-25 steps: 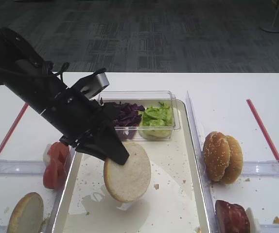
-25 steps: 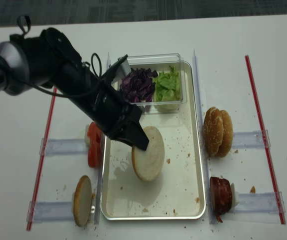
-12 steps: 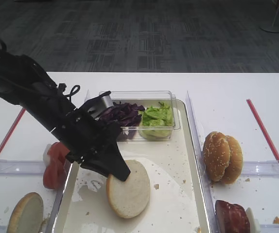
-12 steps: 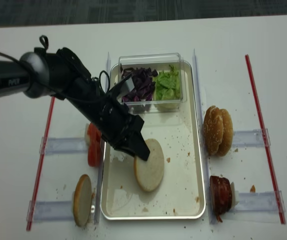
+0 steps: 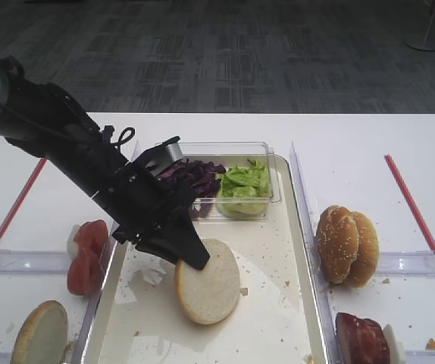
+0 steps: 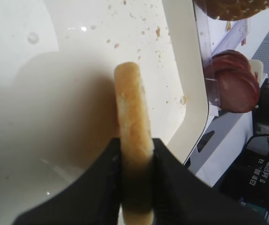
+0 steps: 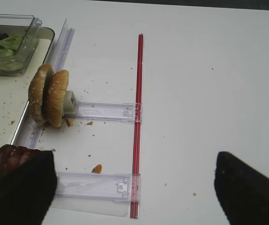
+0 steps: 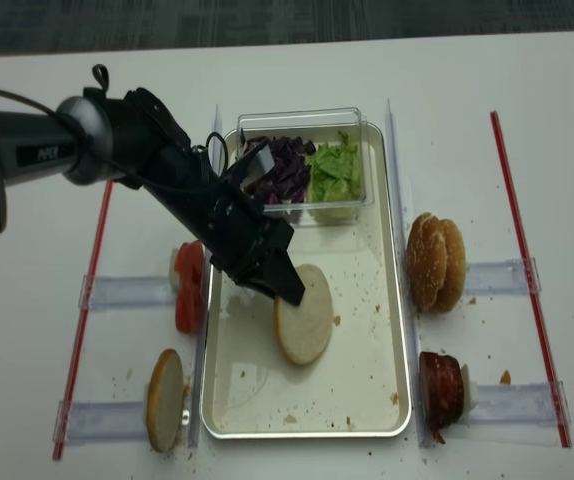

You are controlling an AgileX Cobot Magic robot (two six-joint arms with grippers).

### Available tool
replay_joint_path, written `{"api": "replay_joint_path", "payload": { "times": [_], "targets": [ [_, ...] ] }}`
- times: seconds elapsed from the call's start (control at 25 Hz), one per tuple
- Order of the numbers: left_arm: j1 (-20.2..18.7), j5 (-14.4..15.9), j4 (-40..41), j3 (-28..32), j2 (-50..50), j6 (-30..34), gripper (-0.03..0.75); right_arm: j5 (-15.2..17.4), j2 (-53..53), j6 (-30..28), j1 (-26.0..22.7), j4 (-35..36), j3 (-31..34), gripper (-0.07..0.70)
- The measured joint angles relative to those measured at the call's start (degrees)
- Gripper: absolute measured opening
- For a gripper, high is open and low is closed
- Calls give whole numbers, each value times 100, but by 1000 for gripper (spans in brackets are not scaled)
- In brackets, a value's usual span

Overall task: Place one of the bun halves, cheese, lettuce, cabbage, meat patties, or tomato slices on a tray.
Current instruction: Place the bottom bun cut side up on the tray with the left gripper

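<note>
My left gripper (image 5: 191, 254) (image 8: 282, 288) (image 6: 135, 145) is shut on a plain bun half (image 5: 208, 280) (image 8: 305, 328) (image 6: 132, 108). It holds the bun tilted, low over the floor of the silver tray (image 5: 274, 250) (image 8: 367, 340) (image 6: 55, 70). Cabbage (image 5: 195, 176) (image 8: 285, 165) and lettuce (image 5: 242, 184) (image 8: 335, 170) fill a clear box at the tray's far end. Tomato slices (image 5: 87, 250) (image 8: 189, 285) stand left of the tray, and meat patties (image 5: 361, 337) (image 8: 441, 390) (image 7: 10, 159) lie to its right. My right gripper (image 7: 134, 159) is open over bare table. Cheese is out of view.
Sesame-seeded buns (image 5: 346, 244) (image 8: 435, 262) (image 7: 50, 96) stand on edge right of the tray. Another plain bun half (image 5: 42, 334) (image 8: 165, 400) leans at the front left. Clear plastic rails (image 7: 106, 111) and red strips (image 7: 138, 117) lie on the white table.
The left gripper has lowered the bun half towards the tray floor and shifted it slightly right, keeping its grip. The arm now leans lower over the tray.
</note>
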Motion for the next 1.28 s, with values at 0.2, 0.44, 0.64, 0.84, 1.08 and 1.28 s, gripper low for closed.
{"api": "replay_joint_path", "payload": {
  "times": [0.2, 0.44, 0.64, 0.84, 1.08, 1.28],
  "targets": [
    [0, 0, 62, -10, 64, 0, 114, 0, 0, 0, 0, 0, 0, 692],
    [2, 0, 247, -10, 75, -95, 114, 0, 0, 0, 0, 0, 0, 692],
    [96, -82, 250, -10, 75, -105, 114, 0, 0, 0, 0, 0, 0, 692],
    [128, -93, 259, -10, 75, -105, 114, 0, 0, 0, 0, 0, 0, 692],
    [128, -93, 259, -10, 75, -105, 114, 0, 0, 0, 0, 0, 0, 692],
    [128, -104, 280, -10, 75, -52, 118, 0, 0, 0, 0, 0, 0, 692]
  ]
}}
